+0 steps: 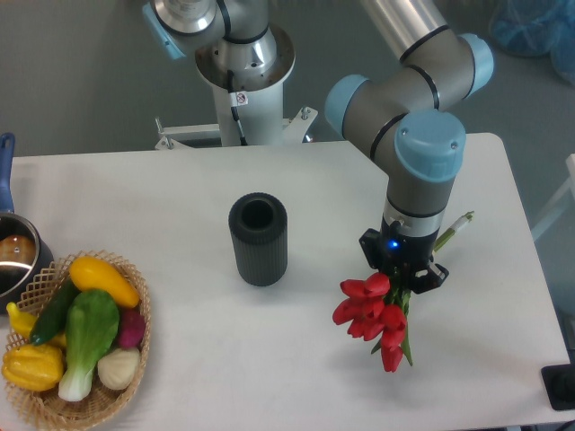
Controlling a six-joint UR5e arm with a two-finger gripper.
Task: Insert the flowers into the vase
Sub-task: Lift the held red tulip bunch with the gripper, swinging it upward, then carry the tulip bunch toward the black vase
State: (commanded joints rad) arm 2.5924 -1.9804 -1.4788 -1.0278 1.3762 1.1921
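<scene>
Your gripper (402, 280) pinches the flowers (370, 316) by their stems, right of the vase (258, 239). You're mid-carry; next, bring the stem ends over its mouth.

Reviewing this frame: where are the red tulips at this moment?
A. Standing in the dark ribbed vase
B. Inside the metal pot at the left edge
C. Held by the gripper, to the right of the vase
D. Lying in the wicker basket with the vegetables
C: the gripper is shut on the flowers, red heads pointing down, well right of the vase, whose mouth is still empty.
</scene>
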